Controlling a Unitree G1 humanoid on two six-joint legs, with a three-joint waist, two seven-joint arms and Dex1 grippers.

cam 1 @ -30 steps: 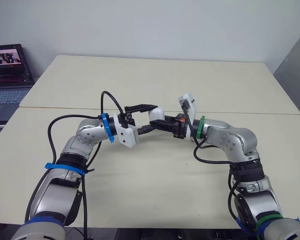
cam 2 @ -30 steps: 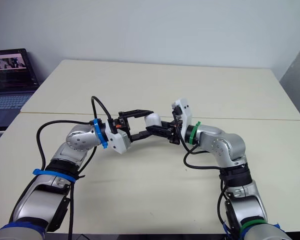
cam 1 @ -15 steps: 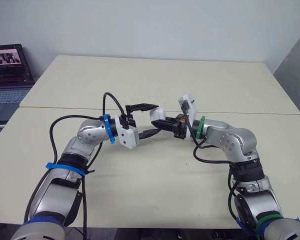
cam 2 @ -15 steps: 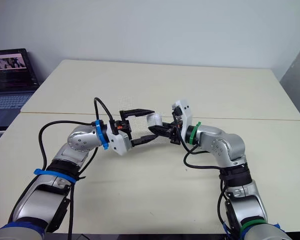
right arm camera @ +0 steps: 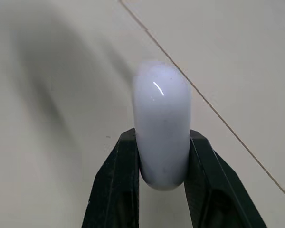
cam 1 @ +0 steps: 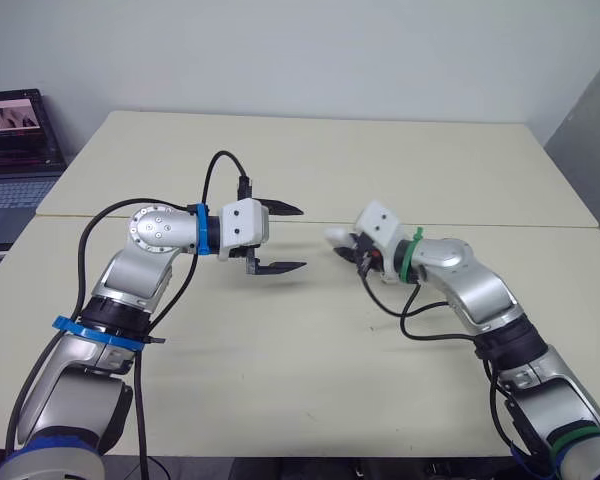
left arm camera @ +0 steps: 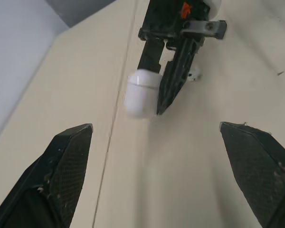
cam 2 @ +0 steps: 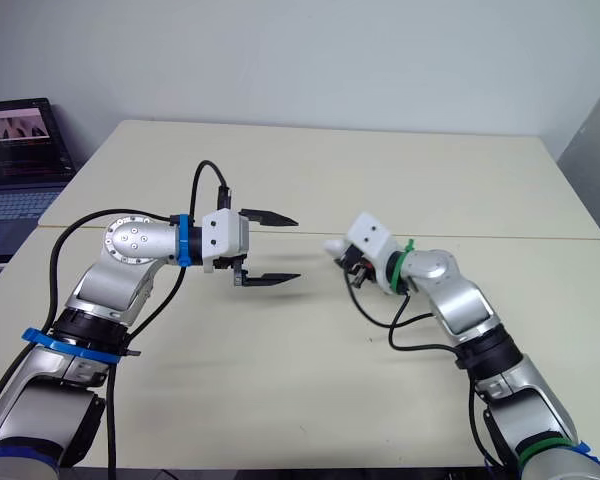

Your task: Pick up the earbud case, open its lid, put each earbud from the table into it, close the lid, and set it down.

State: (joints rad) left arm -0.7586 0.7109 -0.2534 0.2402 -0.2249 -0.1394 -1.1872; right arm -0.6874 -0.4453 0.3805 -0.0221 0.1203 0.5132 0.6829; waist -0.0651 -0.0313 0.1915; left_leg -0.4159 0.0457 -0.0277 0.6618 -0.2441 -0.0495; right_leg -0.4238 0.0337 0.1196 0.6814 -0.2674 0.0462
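The white earbud case [cam 1: 338, 236] is a smooth rounded pebble with its lid down, held just above the cream table [cam 1: 280, 380] near the middle. My right gripper [right arm camera: 162, 137] is shut on it, one black finger on each flat side, also seen as the right gripper [left arm camera: 157, 102] from the other arm. My left gripper [cam 1: 282, 239] hangs open and empty a short way to the case's left, its fingers [left arm camera: 66, 161] spread wide and pointing at it. A small white piece [left arm camera: 194, 73], perhaps an earbud, lies on the table behind the right gripper.
A seam [cam 1: 500, 226] between two joined tabletops runs left to right under the case. An open laptop [cam 1: 15, 130] sits beyond the table's far left edge. Bare tabletop lies in front of and behind both grippers.
My left gripper has drawn back to the left, away from the case, and spread wider. My right gripper has carried the case to the right and lower.
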